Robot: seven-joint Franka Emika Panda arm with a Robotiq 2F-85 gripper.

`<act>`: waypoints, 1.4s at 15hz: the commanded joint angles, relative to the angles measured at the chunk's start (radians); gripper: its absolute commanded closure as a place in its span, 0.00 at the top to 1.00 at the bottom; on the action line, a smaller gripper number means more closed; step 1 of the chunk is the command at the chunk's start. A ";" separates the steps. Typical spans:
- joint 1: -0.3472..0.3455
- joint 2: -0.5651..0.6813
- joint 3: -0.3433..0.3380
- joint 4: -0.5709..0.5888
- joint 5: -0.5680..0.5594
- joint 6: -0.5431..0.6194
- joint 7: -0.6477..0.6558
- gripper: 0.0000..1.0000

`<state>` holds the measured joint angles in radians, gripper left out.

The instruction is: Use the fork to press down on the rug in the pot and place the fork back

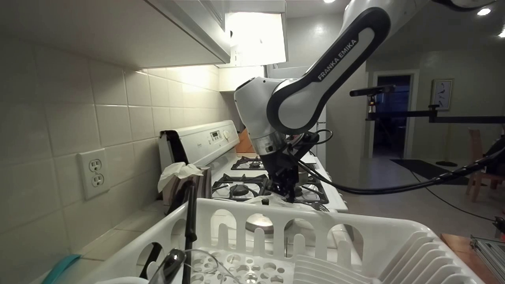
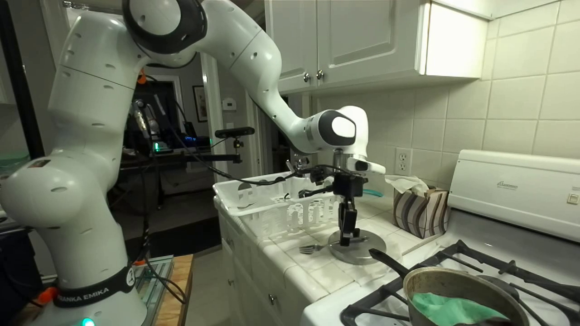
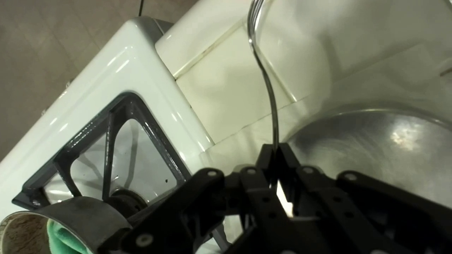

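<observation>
In an exterior view my gripper (image 2: 350, 241) points down low over the counter, above a round metal lid. It is shut on the fork (image 2: 311, 248), whose tines reach out toward the counter's front edge. From the wrist view, the fork's thin neck (image 3: 269, 88) curves out from between the fingertips; its handle end is hidden by the fingers there. Whether the fork touches the lid, I cannot tell. The pot (image 2: 419, 285) stands on the stove, its dark handle raised toward the lid. Inside lies the rug, a green cloth (image 2: 453, 309), also partly visible in the wrist view.
The metal lid (image 3: 374, 151) lies on the tiled counter beside the stove (image 3: 155, 81). Behind the gripper are a white dish rack (image 2: 272, 222) and a striped tissue box (image 2: 419, 213). Black grates (image 2: 378, 312) surround the pot. Cabinets (image 2: 362, 40) hang overhead.
</observation>
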<state>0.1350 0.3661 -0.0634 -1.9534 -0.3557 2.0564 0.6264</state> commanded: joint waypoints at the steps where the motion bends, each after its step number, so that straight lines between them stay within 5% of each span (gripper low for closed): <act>1: 0.005 0.023 -0.002 0.002 -0.020 0.057 -0.002 0.02; 9: 0.016 0.036 -0.012 -0.010 -0.028 0.090 0.014 0.04; 10: 0.017 0.036 -0.013 -0.011 -0.031 0.088 0.017 0.33; 11: 0.018 0.035 -0.013 -0.012 -0.033 0.089 0.017 0.34; 21: 0.017 -0.068 -0.035 -0.067 -0.108 0.137 0.046 1.00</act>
<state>0.1378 0.3792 -0.0767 -1.9598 -0.4105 2.1470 0.6317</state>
